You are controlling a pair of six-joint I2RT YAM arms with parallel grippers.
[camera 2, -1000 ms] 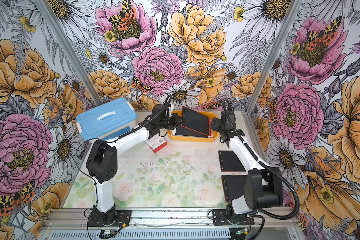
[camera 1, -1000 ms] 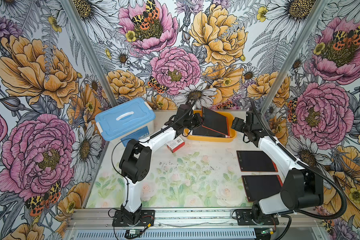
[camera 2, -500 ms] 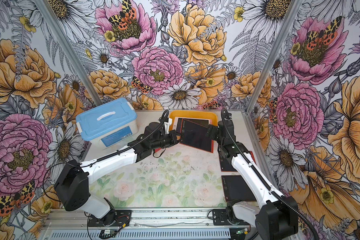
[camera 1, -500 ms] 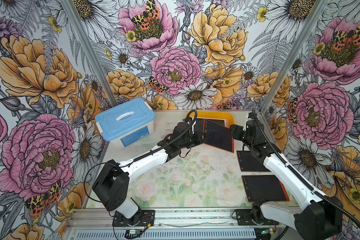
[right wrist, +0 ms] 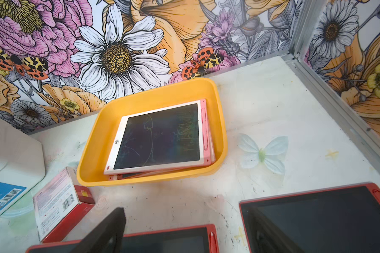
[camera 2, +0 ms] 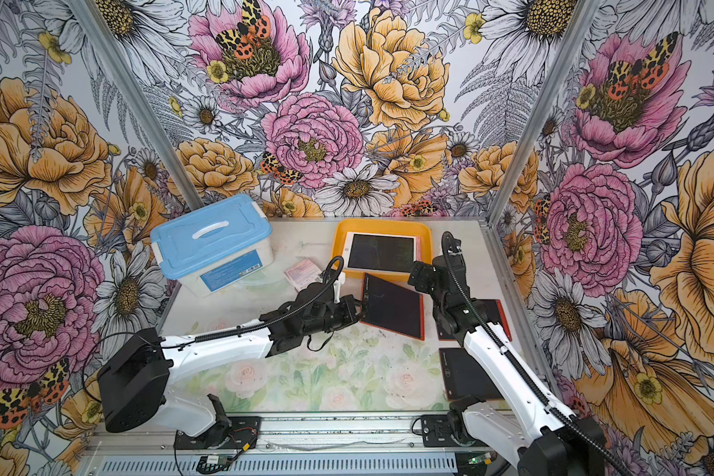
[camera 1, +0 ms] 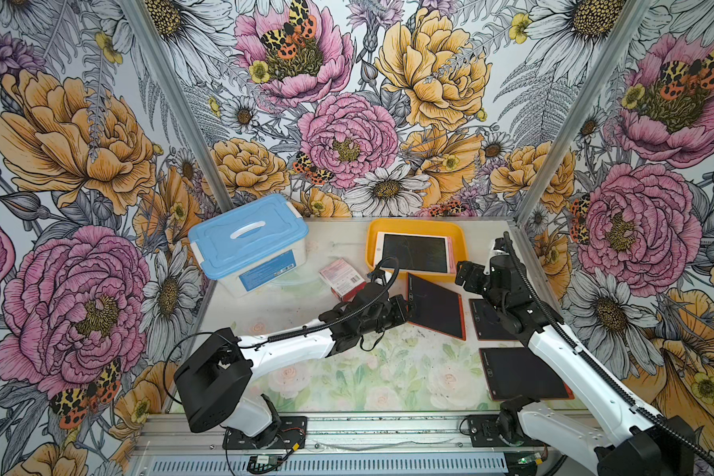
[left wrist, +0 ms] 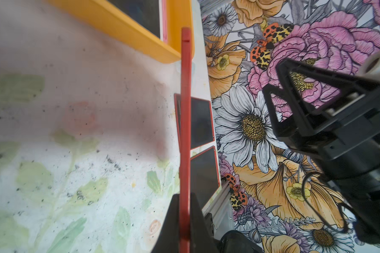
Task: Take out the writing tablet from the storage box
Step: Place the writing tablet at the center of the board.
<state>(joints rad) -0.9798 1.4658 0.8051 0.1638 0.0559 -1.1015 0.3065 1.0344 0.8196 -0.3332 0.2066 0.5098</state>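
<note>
Though unboxed, tablet [camera 1: 435,307] in left pincer [camera 1: 404,308]

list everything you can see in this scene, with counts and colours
storage box: 1, yellow-orange, back of the table
white-framed tablet: 1, white frame and dark screen, on top inside the storage box; pink edges beneath it, count unclear
held tablet: 1, red frame, in front of the storage box, gripped by one edge
lying tablets: 2, red frames, flat by the right arm
lidded box: 1, translucent with blue lid, back left
carton: 1, red and white, between lidded box and storage box
table: 1, pale floral top
left gripper: 1, black, jaws shut on held tablet
right gripper: 1, black, jaws open, empty
</note>
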